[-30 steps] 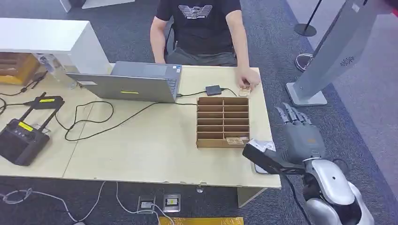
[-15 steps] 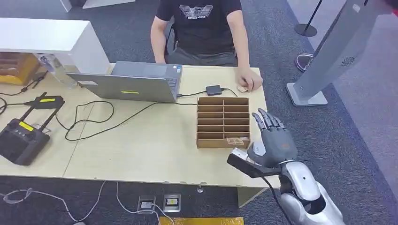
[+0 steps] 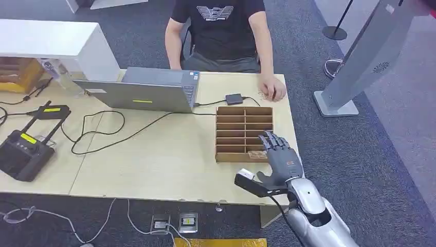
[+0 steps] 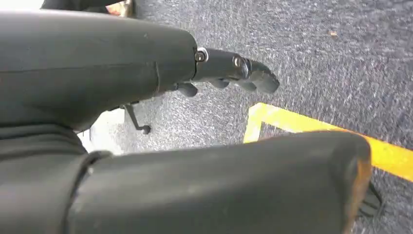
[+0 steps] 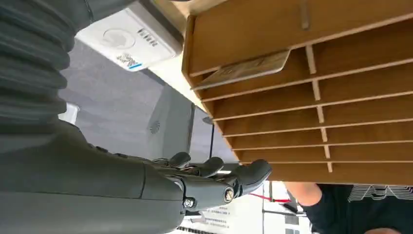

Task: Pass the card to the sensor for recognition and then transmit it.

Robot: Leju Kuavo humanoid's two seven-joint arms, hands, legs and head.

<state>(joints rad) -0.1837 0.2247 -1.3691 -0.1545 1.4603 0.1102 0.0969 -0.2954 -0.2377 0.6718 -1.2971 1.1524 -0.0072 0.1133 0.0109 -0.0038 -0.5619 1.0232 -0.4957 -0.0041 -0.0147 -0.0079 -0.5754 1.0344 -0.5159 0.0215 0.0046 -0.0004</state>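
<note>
My right robot hand (image 3: 280, 157), released with fingers spread and grasping nothing, hovered at the near right slot of the wooden rack (image 3: 231, 135) on the bench (image 3: 154, 159), where the card (image 3: 257, 154) lay; I judged a low, level approach best for pinching its exposed edge. The right wrist view showed the card (image 5: 243, 70) tilted in its slot and a white sensor (image 5: 127, 38) beside the rack, both unclear from the head view.

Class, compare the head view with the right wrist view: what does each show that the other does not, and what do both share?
Head view alone: the laptop, the black controller and the tan table as a whole. Right wrist view alone: the white sensor box up close. Both share the wooden slotted tray, the card lying in a slot, and the right hand, holding nothing.
</note>
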